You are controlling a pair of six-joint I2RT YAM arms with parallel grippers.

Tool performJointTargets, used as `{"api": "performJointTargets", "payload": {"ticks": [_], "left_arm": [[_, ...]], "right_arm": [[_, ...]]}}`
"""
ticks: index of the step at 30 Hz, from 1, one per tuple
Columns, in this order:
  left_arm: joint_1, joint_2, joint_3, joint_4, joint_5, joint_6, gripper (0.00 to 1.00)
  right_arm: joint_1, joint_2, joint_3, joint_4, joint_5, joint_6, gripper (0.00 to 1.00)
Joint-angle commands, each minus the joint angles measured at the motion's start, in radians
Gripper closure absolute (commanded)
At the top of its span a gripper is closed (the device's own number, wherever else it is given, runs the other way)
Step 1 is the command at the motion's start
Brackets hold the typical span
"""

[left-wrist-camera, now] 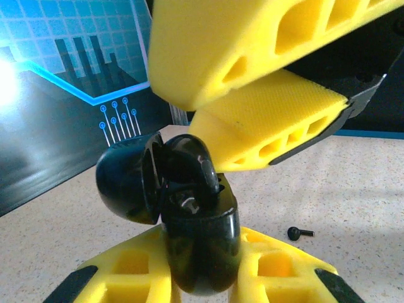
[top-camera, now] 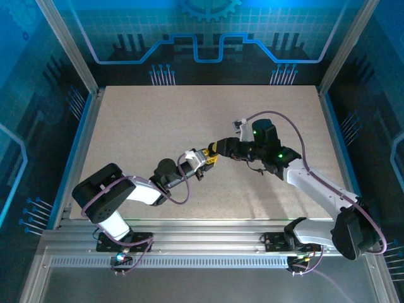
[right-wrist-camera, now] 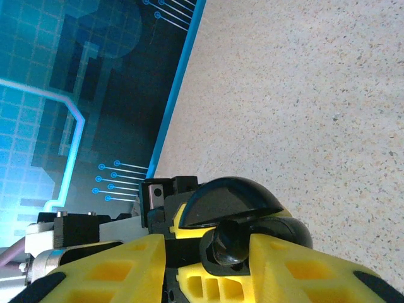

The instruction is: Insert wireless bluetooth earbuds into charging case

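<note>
The speckled surface (top-camera: 158, 120) carries both arms, which meet over its middle. There the charging case (left-wrist-camera: 202, 246) is held up off it. The left arm (top-camera: 113, 199) reaches in from the case's near-left and the right arm (top-camera: 315, 183) from its right.

The left gripper (left-wrist-camera: 202, 273) is clamped on the case's lower body, one yellow finger on each side. The right gripper (right-wrist-camera: 214, 265) crowds the case's open top. Its fingers stand apart with a rounded black piece between them, and I cannot tell whether they pinch it.

The case's domed lid (left-wrist-camera: 126, 183) is swung open to the left. One earbud (left-wrist-camera: 196, 164) sits at the mouth of the case, just under a right finger. The other earbud (left-wrist-camera: 300, 233), tiny, lies on the surface right of the case, apart from it.
</note>
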Motion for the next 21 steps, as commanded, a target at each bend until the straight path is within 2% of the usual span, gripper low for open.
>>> {"api": "performJointTargets", "payload": {"ticks": [1,9,17,21], "left_arm": [[0.0,0.002,-0.011,0.041,-0.003,0.0,0.88],[0.001,0.007,-0.012,0.041,-0.003,-0.001,0.88],[0.0,0.008,-0.013,0.041,-0.001,-0.001,0.88],[0.001,0.005,-0.018,0.042,-0.004,-0.001,0.88]], "right_arm": [[0.002,0.014,0.041,0.05,-0.041,0.007,0.6],[0.004,0.026,0.051,0.051,-0.068,-0.005,0.61],[-0.003,0.021,0.106,-0.103,-0.073,-0.1,0.58],[-0.038,-0.008,0.121,-0.187,-0.043,-0.142,0.58]]}}
